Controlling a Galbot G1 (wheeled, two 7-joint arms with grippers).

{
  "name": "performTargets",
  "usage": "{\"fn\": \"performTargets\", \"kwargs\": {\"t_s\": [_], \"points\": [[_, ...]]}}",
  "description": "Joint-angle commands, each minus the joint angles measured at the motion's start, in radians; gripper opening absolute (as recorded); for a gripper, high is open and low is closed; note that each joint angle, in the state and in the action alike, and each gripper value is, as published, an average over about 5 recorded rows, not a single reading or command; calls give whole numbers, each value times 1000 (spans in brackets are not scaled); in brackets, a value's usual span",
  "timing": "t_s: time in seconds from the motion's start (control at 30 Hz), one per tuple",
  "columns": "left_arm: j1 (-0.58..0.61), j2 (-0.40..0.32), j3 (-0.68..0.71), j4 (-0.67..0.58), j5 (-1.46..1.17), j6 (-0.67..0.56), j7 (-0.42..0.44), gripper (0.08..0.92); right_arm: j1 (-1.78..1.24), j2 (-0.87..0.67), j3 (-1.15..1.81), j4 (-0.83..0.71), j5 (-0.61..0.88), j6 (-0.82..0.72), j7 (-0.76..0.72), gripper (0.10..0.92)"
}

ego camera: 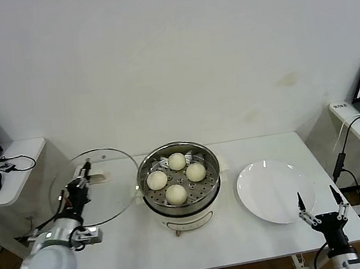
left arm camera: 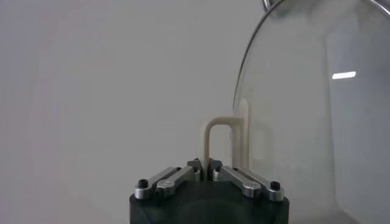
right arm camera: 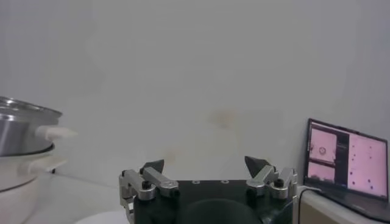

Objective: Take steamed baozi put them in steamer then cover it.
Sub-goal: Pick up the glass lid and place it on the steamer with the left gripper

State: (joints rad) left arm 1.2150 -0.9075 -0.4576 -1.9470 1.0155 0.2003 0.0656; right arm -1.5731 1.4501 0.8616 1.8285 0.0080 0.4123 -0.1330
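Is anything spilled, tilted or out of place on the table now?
Nothing is spilled. Only the cover is unusual: the left pincer holds it by the handle, tilted beside the steamer, not on it.

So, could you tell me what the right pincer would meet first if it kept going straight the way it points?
Probably the back wall: the open right pincer points there, nothing between, though depth is unclear.

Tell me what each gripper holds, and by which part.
Left gripper holds the cover by its handle. Right gripper is open, holding nothing.
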Motion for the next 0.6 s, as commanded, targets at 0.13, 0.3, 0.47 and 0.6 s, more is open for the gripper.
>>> {"fn": "performTargets", "kwargs": {"t_s": [0.13, 0.3, 0.47, 0.6], "points": [[-258, -109, 329, -11, 110, 196, 182, 139, 27, 53, -13, -24, -145, 13, 19, 823], [-303, -193, 353, 4, 195, 236, 245, 139, 28, 56, -32, -42, -165, 19, 18, 823], [-330, -295, 368, 42, 290, 253, 287, 139, 36, 60, -49, -57, -173, 18, 20, 823], [-348, -385, 394, 84, 341, 259, 297, 139, 39, 61, -59, -61, -178, 16, 20, 823]]}}
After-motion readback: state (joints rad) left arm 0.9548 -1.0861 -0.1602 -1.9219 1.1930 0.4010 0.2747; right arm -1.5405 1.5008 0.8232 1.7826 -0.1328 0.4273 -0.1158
